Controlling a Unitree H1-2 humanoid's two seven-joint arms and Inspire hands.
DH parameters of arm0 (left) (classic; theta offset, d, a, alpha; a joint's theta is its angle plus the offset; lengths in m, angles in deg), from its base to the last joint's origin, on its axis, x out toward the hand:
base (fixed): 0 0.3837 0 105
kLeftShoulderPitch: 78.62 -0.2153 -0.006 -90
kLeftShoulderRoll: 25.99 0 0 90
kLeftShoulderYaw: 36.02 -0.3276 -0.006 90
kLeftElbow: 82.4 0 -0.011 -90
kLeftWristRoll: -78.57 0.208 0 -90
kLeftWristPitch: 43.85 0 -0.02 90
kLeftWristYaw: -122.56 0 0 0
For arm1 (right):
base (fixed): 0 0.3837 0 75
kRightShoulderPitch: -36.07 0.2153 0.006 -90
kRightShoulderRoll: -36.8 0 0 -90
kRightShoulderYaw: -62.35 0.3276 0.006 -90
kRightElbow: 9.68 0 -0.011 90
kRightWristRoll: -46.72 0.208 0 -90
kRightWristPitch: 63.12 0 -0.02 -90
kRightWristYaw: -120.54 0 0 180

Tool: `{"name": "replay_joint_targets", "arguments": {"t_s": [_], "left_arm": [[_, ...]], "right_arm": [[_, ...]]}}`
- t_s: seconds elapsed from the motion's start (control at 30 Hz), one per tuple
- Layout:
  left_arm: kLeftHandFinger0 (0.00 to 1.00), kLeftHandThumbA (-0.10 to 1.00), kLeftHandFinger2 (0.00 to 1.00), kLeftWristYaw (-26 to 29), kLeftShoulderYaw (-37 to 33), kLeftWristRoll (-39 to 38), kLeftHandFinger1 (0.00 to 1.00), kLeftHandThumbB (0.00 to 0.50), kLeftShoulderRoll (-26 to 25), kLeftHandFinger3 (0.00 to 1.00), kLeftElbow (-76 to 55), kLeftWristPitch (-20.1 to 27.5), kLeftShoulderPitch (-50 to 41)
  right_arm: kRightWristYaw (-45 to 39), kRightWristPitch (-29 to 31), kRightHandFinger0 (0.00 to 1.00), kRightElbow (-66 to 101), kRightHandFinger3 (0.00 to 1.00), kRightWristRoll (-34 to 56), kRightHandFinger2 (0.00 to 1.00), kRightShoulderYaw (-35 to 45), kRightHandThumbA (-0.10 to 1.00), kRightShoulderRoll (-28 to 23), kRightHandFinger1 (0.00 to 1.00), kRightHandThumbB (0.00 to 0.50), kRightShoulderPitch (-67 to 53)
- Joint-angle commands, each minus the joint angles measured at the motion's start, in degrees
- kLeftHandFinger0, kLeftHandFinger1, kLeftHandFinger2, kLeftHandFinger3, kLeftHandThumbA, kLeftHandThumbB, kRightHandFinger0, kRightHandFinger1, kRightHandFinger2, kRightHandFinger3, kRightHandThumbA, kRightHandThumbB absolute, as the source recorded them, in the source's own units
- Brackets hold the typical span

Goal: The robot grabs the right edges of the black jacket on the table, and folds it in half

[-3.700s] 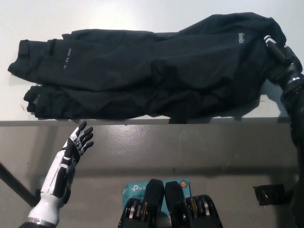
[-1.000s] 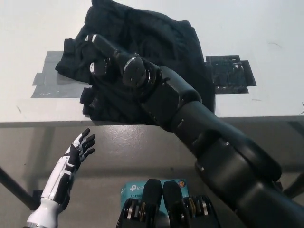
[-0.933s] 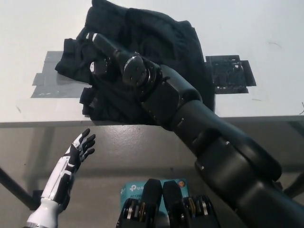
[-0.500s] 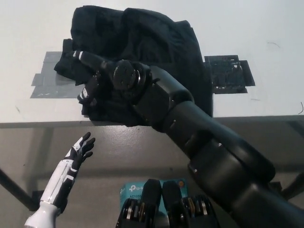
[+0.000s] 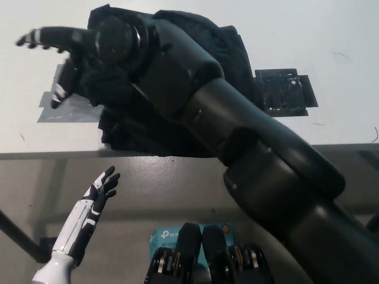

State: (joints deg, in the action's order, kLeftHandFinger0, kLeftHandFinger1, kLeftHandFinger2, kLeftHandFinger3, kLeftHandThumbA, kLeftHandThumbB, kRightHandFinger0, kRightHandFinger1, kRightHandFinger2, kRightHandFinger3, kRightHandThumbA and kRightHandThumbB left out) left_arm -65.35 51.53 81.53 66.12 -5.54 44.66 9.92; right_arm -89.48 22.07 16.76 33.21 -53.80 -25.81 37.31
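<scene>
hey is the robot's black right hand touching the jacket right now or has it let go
Cannot tell. In the head view the right hand is spread open past the black jacket's left edge, holding nothing, but black on black hides whether its palm brushes the cloth. The left hand hangs below the table.

Jacket: black. Counter: white, with grey tape patch and black patch. Left robot hand: white, dark fingers. Right robot hand: black.

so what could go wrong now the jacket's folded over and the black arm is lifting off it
The right hand hangs open, fingers spread, close over the black jacket; a finger could snag the cloth and pull the fold open. The jacket's near edge lies at the table edge, so a small drag might tip it off. The left hand rests open below the table, too far to catch it.
</scene>
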Motion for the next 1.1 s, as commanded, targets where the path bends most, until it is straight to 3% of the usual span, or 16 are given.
{"name": "replay_joint_targets", "arguments": {"t_s": [0.0, 0.03, 0.07, 0.1, 0.2, 0.27, 0.3, 0.43, 0.53, 0.6, 0.67, 0.7, 0.77, 0.9, 0.97, 1.07], "left_arm": [[1.0, 1.0, 1.0, -0.1, -0.3, 1.8, 1.0, 0.113, -0.6, 1.0, -1.4, 0.9, -0.3], [1.0, 1.0, 1.0, -0.1, -0.3, 1.8, 1.0, 0.113, -0.6, 1.0, -1.4, 0.9, -0.3], [1.0, 1.0, 1.0, -0.1, -0.3, 1.6, 1.0, 0.125, -0.3, 1.0, -1.6, 0.5, -0.4], [1.0, 1.0, 1.0, -0.1, -0.3, 1.2, 1.0, 0.134, 0.1, 1.0, -1.8, -0.2, -0.4], [1.0, 0.99, 1.0, -0.3, -0.4, 0.6, 1.0, 0.129, 0.4, 1.0, -1.2, 0.3, 0.1], [1.0, 0.99, 1.0, -0.4, -0.3, 0.7, 1.0, 0.128, 0.5, 1.0, -1.2, 0.3, 0.1], [1.0, 1.0, 1.0, -0.2, -0.6, 1.5, 1.0, 0.155, 0.5, 1.0, -0.3, 0.5, 0.4], [1.0, 1.0, 1.0, -0.1, -0.3, 0.9, 1.0, 0.157, 0.8, 1.0, 0.7, 0.8, 0.5], [1.0, 1.0, 1.0, -0.1, 0.1, -0.6, 1.0, 0.132, 1.2, 1.0, 1.8, 2.4, 1.2], [1.0, 1.0, 1.0, -0.3, 0.5, -1.7, 1.0, 0.134, 1.5, 1.0, 2.2, 2.8, 1.3], [1.0, 1.0, 1.0, -0.3, 0.5, -1.8, 1.0, 0.133, 1.6, 1.0, 2.3, 2.8, 1.3], [1.0, 1.0, 1.0, -0.4, 1.1, -2.8, 1.0, 0.127, 1.6, 1.0, 2.8, 3.3, 1.8], [1.0, 1.0, 1.0, -0.3, 1.6, -3.5, 1.0, 0.131, 1.9, 1.0, 3.1, 3.1, 1.7], [1.0, 1.0, 1.0, -0.4, 1.7, -3.9, 1.0, 0.13, 2.1, 1.0, 3.3, 3.1, 1.8], [1.0, 1.0, 1.0, -0.2, 1.7, -3.7, 1.0, 0.131, 2.2, 1.0, 4.4, 2.7, 1.9], [1.0, 1.0, 1.0, -0.2, 1.7, -3.7, 1.0, 0.131, 2.1, 1.0, 4.5, 2.8, 2.0]], "right_arm": [[-13.3, -9.4, 1.0, 14.2, 1.0, 6.6, 1.0, 4.7, 1.0, -3.4, 1.0, 0.417, 10.2], [-13.5, -9.7, 1.0, 14.6, 1.0, 6.5, 1.0, 4.8, 1.0, -3.5, 1.0, 0.417, 10.0], [-13.4, -13.2, 1.0, 16.4, 1.0, 8.3, 1.0, 7.1, 0.97, -4.5, 1.0, 0.454, 10.6], [-13.1, -18.1, 1.0, 20.4, 1.0, 11.2, 1.0, 10.9, 0.98, -7.0, 1.0, 0.437, 11.6], [-10.6, -13.7, 1.0, 31.2, 1.0, 10.7, 1.0, 14.0, 1.0, -12.3, 1.0, 0.339, 7.6], [-10.7, -14.2, 1.0, 31.8, 1.0, 10.5, 1.0, 14.2, 1.0, -12.2, 1.0, 0.338, 7.4], [-8.2, -18.1, 1.0, 45.4, 1.0, 9.6, 1.0, 17.4, 1.0, -17.3, 1.0, 0.41, 0.8], [-7.3, -22.1, 1.0, 63.9, 1.0, 11.2, 1.0, 23.5, 1.0, -24.0, 1.0, 0.379, -9.5], [-7.4, -22.1, 1.0, 80.2, 1.0, 13.8, 1.0, 30.7, 1.0, -31.3, 1.0, 0.4, -20.3], [-7.1, -22.1, 1.0, 84.0, 1.0, 16.4, 1.0, 33.4, 1.0, -32.9, 1.0, 0.405, -23.9], [-6.9, -22.1, 1.0, 84.4, 1.0, 16.8, 1.0, 33.5, 1.0, -33.1, 1.0, 0.405, -24.3], [-5.9, -22.1, 1.0, 91.7, 1.0, 19.2, 1.0, 37.7, 1.0, -34.1, 1.0, 0.37, -31.8], [-3.9, -21.4, 1.0, 98.5, 1.0, 20.4, 1.0, 42.0, 1.0, -33.8, 1.0, 0.358, -40.6], [-2.8, -20.9, 1.0, 99.3, 1.0, 21.5, 1.0, 42.5, 1.0, -33.9, 1.0, 0.358, -42.6], [2.2, -14.0, 1.0, 100.2, 1.0, 27.3, 1.0, 49.2, 1.0, -27.6, 1.0, 0.354, -58.9], [2.7, -14.0, 1.0, 100.5, 1.0, 27.6, 1.0, 49.1, 1.0, -27.6, 1.0, 0.353, -59.5]]}}
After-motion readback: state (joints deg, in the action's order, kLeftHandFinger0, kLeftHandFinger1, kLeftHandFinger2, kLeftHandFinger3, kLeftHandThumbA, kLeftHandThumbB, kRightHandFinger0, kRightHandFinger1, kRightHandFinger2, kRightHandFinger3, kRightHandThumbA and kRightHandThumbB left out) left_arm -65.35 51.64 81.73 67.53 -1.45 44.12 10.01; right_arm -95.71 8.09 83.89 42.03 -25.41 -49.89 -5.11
